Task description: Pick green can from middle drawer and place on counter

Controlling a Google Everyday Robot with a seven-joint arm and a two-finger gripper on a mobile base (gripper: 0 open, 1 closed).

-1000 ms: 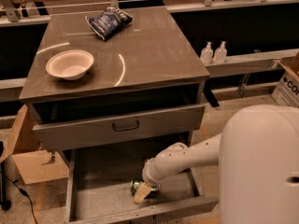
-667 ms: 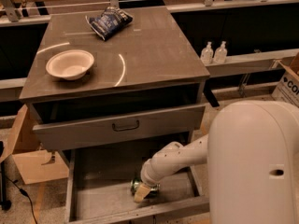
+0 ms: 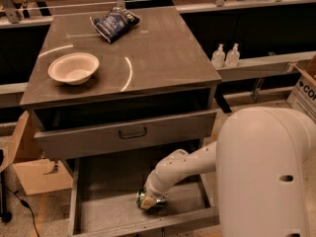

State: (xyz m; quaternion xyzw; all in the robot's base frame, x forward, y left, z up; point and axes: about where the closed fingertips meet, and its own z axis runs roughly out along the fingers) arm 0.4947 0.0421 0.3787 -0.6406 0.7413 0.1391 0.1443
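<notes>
The upper frame is filled by a dark grey bench [image 3: 163, 58], on which a white bowl [image 3: 73, 68] and a blue snack bag [image 3: 114, 22] are set. Below, the middle drawer [image 3: 108, 191] is pulled open. The white arm [image 3: 182, 169] is angled down into it from the lower right, and its hand [image 3: 148, 197] is placed at the green can [image 3: 157, 205] on the drawer floor, lower centre. How far the hand is open cannot be told.

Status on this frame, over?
End effector low in drawer, at can. Can near drawer's front wall. Drawer front above, partly out.
</notes>
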